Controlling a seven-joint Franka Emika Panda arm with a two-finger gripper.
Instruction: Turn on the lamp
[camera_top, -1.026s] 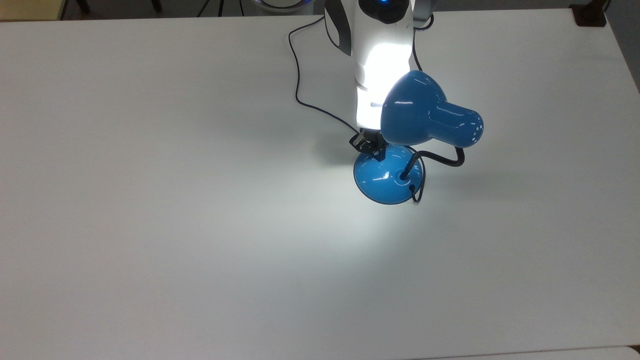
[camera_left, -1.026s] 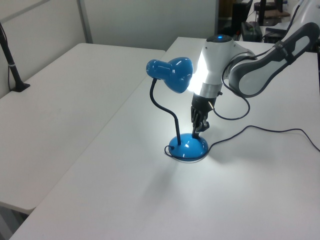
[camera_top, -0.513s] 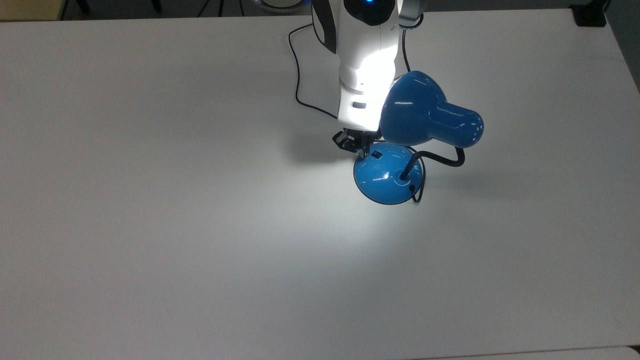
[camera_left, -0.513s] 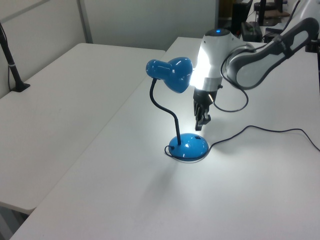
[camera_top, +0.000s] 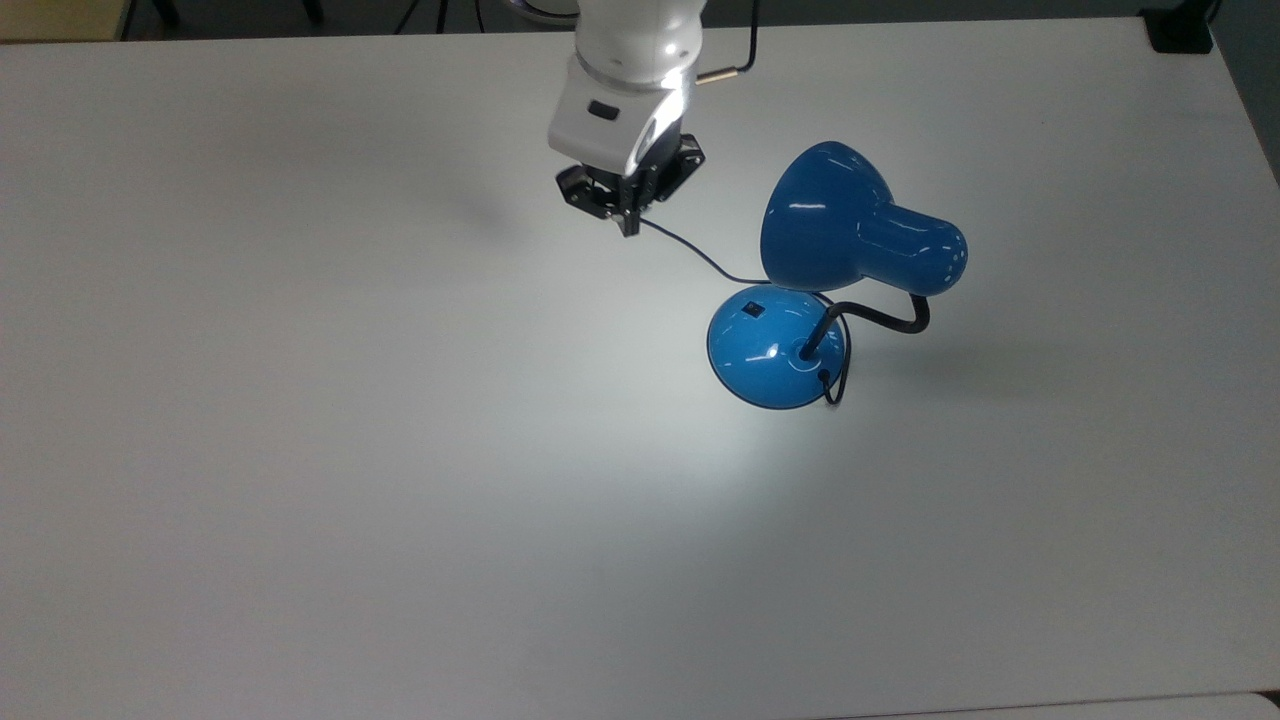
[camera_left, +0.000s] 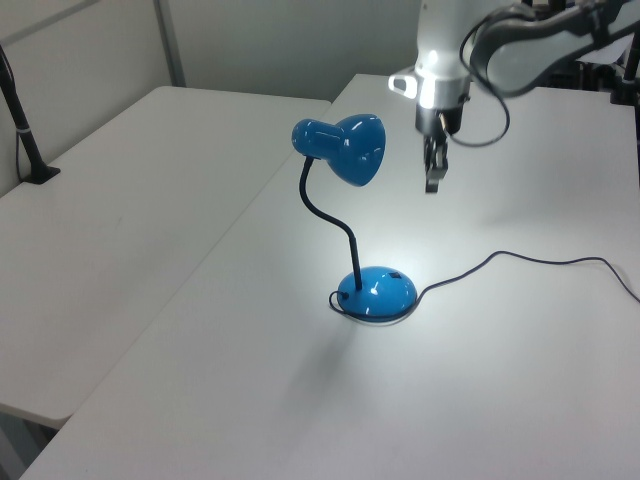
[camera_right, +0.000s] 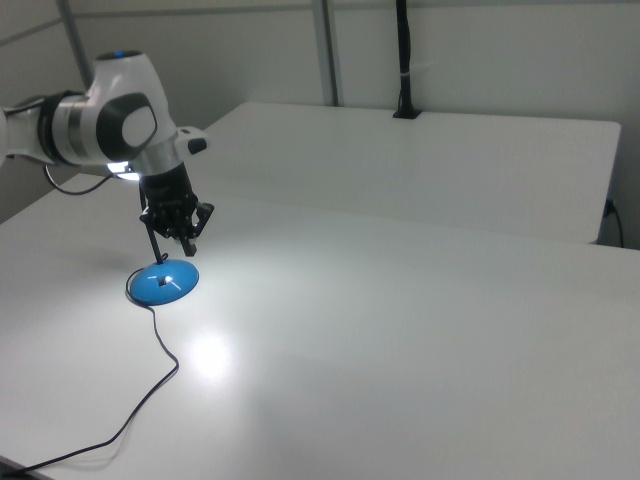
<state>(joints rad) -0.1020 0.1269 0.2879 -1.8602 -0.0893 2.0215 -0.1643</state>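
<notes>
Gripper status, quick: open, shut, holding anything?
Gripper: shut, holding nothing, raised clear of the lit blue desk lamp.

Gripper (camera_top: 628, 222): rose off the lamp (camera_top: 778, 347) base and drew away toward the top view's upper left.
Switch (camera_top: 754, 309): was under the gripper a second ago; came uncovered, well apart from it, lower right in the top view.
Arm (camera_left: 442, 60): no longer caught the lamp's glare as brightly.
</notes>
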